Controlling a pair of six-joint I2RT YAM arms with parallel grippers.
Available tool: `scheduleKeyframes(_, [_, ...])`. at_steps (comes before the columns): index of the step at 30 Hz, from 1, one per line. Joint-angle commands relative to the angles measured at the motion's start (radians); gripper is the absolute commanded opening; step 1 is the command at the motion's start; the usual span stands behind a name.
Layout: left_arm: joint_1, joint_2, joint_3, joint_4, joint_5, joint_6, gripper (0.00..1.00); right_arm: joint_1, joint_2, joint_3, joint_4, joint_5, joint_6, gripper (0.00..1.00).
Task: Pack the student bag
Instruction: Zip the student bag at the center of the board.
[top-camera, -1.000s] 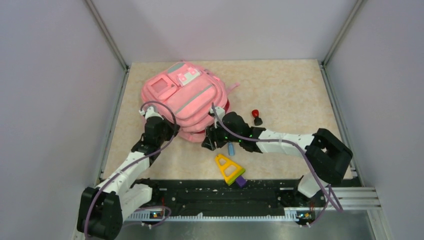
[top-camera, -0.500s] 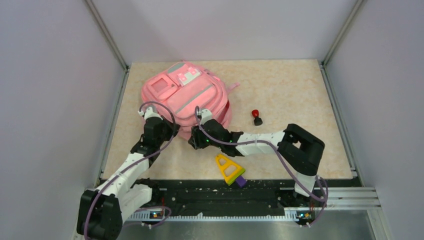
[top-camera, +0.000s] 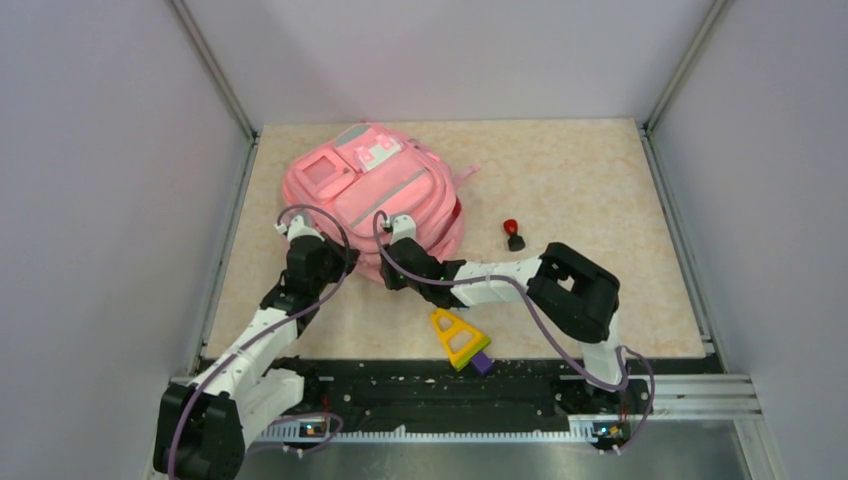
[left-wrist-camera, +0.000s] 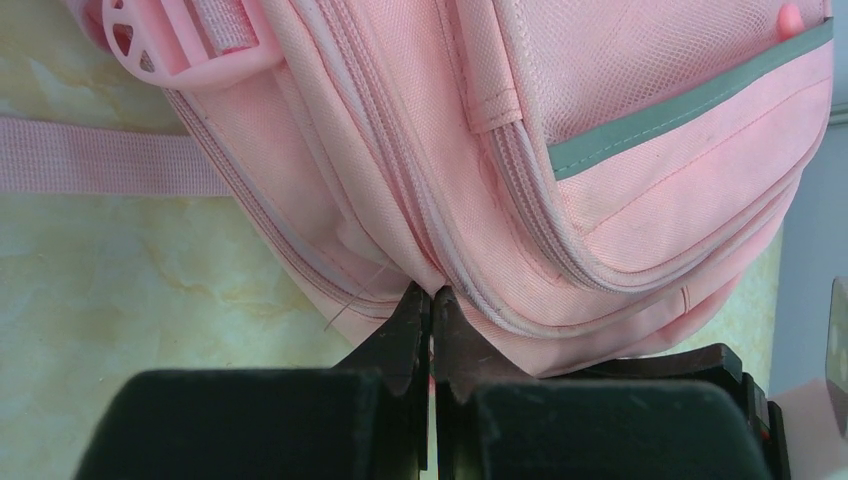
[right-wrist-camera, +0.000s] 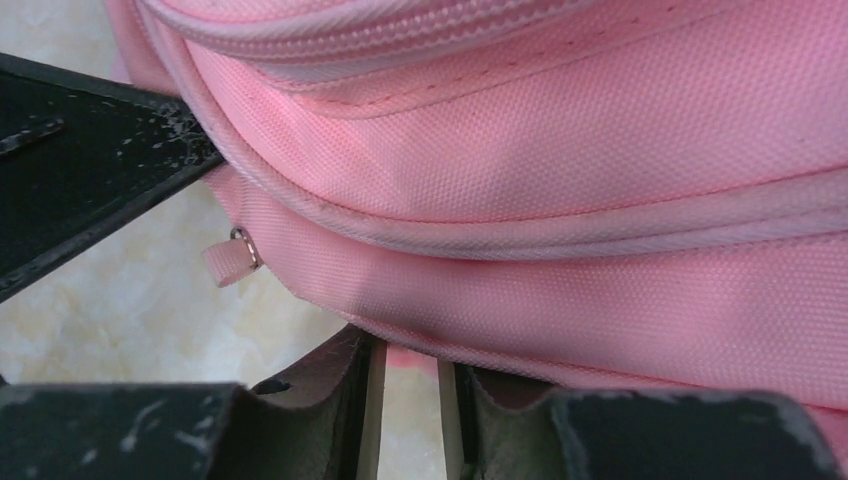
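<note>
The student bag is a large pink backpack lying flat at the back left of the table. My left gripper is at its near left edge. In the left wrist view this gripper is shut, pinching a fold of the bag at a seam. My right gripper reaches in from the right to the bag's near edge. Its jaws stand a narrow gap apart, and the bag's lower hem lies over their tips. A small pink loop with a metal ring hangs from the hem just to the left.
A yellow triangle ruler with a purple piece lies near the front rail. A small red and black object sits to the right of the bag. A pink strap trails across the table. Grey walls enclose the table on three sides.
My right arm has slid left along the bag's near edge, its elbow folding in, and its jaws have narrowed. The left arm and the bag have stayed put.
</note>
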Motion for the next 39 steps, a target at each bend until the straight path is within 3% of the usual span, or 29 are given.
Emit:
scheduleKeyframes(1, [0.005,-0.038,0.003,0.074,0.006,-0.002,0.00,0.002,0.023,0.058,0.022,0.105,-0.038,0.20])
scheduleKeyframes(7, [0.005,-0.053,0.008,0.053,-0.020,0.021,0.00,0.002,-0.002,0.048,0.010,0.102,-0.044,0.00])
scheduleKeyframes(16, [0.030,-0.059,0.038,-0.019,-0.118,0.067,0.00,-0.025,-0.178,-0.030,-0.070,-0.084,-0.023,0.00])
scheduleKeyframes(25, [0.130,-0.065,0.078,-0.094,-0.112,0.095,0.00,-0.117,-0.291,-0.112,-0.206,-0.269,-0.033,0.00])
scheduleKeyframes(33, [0.220,-0.133,0.101,-0.182,-0.125,0.130,0.00,-0.246,-0.330,-0.209,-0.197,-0.355,-0.059,0.00])
scheduleKeyframes(39, [0.309,-0.178,0.123,-0.254,-0.149,0.164,0.00,-0.379,-0.285,-0.193,-0.141,-0.455,-0.136,0.00])
